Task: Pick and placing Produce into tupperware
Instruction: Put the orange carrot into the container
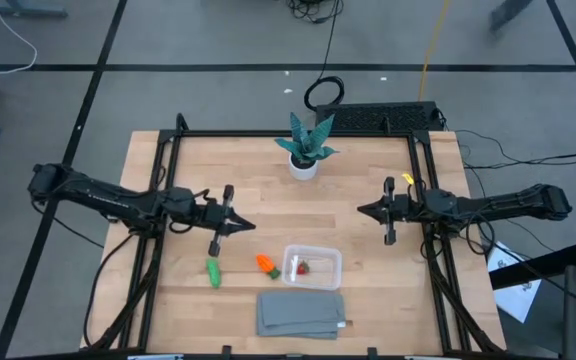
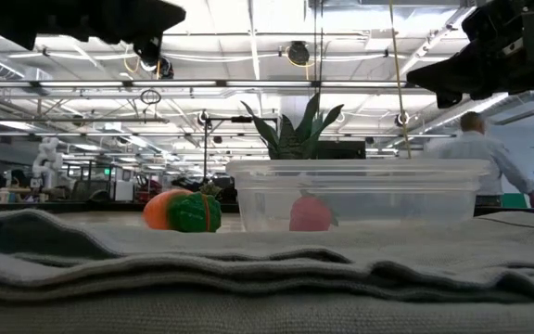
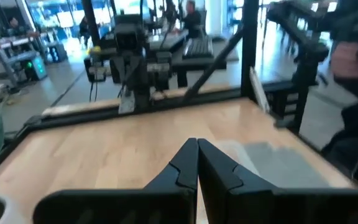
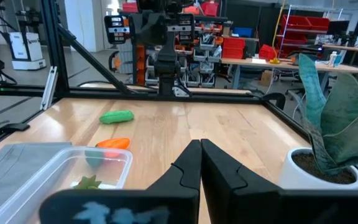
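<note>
The clear tupperware stands on the table near its front edge, with the small reddish berry resting on its bottom. The orange carrot-like piece lies just left of the box, and the green elongated piece lies farther left on the wood. My left gripper hovers shut above the table, up and left of the carrot, pointing level toward the right. My right gripper is shut too, hovering at the right and pointing left. Neither holds anything.
A flat grey folded cloth lies at the front edge, just before the tupperware. A teal leafy plant in a white pot stands at the far middle. Black frame rails run along the table's sides. A person walks in the room behind.
</note>
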Robot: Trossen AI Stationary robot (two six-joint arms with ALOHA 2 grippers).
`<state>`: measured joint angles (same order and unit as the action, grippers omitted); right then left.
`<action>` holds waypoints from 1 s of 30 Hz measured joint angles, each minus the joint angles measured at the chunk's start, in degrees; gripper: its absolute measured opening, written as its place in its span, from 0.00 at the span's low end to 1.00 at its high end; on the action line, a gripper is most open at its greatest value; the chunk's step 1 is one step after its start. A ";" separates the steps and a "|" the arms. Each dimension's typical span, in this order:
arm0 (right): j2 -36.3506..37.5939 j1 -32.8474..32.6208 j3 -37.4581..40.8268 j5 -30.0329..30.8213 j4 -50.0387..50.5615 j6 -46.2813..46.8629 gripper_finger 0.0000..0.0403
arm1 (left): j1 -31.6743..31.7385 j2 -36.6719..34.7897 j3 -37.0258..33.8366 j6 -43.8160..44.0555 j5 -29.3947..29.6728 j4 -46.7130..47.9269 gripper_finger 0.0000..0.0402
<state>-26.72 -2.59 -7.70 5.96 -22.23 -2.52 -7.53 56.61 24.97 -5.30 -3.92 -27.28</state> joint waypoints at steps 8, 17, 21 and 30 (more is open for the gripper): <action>-0.02 0.00 0.00 0.00 -1.54 -0.73 0.00 | -0.04 4.02 0.14 2.25 -0.94 -4.08 0.02; -0.04 0.00 0.00 0.00 -1.54 -0.77 0.00 | -0.11 11.35 8.82 2.31 -1.14 7.26 0.02; -0.04 -0.02 0.00 0.00 -1.46 -0.74 0.00 | -0.11 14.33 12.48 -1.30 -3.90 12.68 0.02; -0.07 -0.01 0.00 0.00 -0.88 -0.14 0.00 | 0.75 15.23 15.73 -2.22 -4.96 17.62 0.02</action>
<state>-26.79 -2.60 -7.70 5.96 -23.11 -2.66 -6.78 71.83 40.70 -7.52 -8.89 -9.67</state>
